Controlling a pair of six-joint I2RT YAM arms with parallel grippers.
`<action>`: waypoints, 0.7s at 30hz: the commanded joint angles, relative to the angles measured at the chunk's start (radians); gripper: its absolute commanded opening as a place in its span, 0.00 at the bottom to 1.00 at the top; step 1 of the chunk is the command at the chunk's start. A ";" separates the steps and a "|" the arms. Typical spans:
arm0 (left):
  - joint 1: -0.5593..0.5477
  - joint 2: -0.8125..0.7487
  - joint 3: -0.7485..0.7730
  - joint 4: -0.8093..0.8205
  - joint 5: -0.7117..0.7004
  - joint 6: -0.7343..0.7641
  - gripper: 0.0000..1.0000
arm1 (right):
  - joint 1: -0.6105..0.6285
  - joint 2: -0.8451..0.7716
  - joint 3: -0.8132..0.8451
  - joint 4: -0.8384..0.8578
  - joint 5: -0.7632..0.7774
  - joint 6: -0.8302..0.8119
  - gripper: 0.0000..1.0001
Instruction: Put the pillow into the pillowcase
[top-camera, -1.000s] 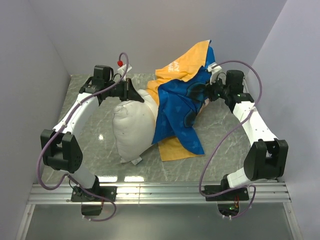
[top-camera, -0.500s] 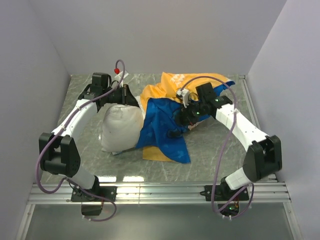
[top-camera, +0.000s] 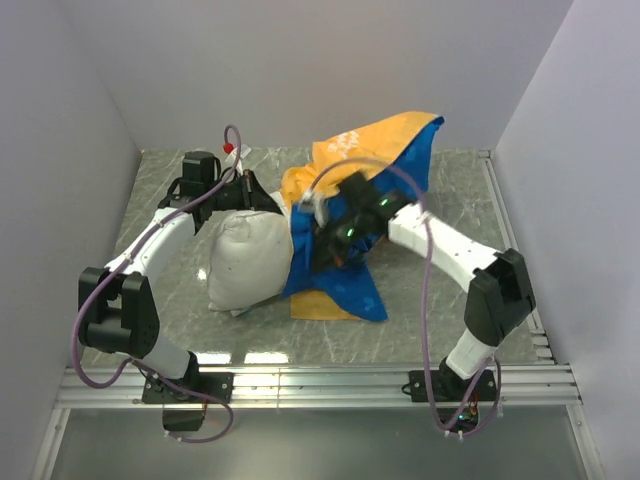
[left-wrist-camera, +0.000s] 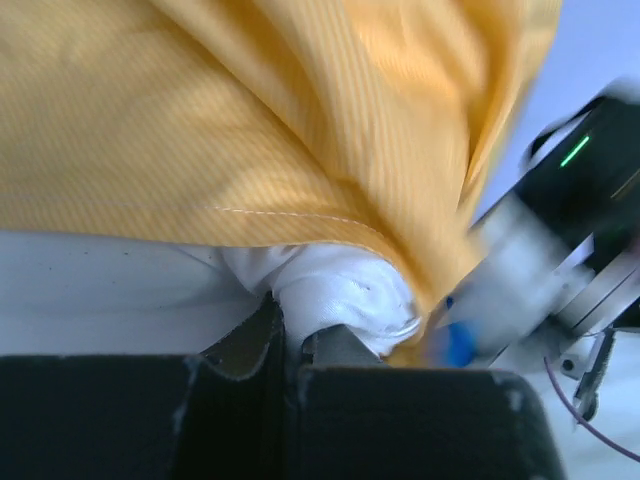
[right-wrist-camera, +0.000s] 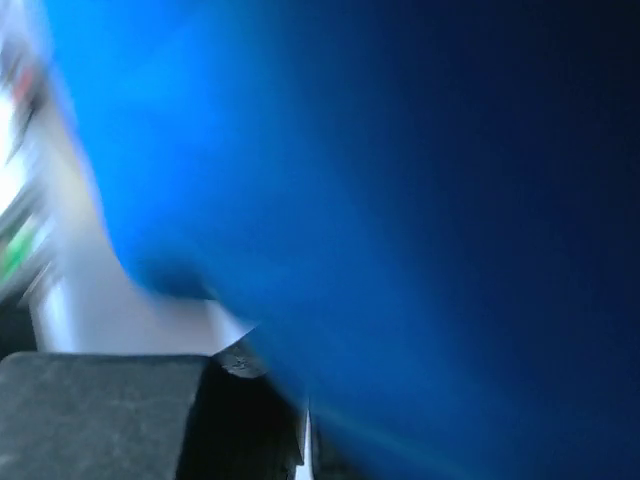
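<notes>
Lying on the grey table (top-camera: 420, 290), the pillow (top-camera: 250, 265) is being overlapped along its right side by the pillowcase (top-camera: 355, 290), blue face up, with an orange strip showing nearest. Mid-table, blue cloth is being pinched in the closed right gripper (top-camera: 330, 245). Farther back, a white pillow corner is being clamped in the closed left gripper (top-camera: 262, 200), under orange fabric that is being held up toward the back wall (top-camera: 300, 70).
</notes>
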 joint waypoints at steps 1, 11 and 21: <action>0.002 -0.019 -0.035 0.122 0.000 -0.135 0.01 | 0.105 -0.044 -0.141 -0.028 -0.100 0.037 0.00; 0.011 -0.039 -0.056 0.130 0.016 -0.139 0.00 | -0.044 -0.102 0.062 -0.143 0.068 -0.050 0.18; 0.059 -0.030 -0.045 0.151 0.052 -0.155 0.00 | -0.181 -0.536 -0.338 0.259 0.699 -0.113 0.75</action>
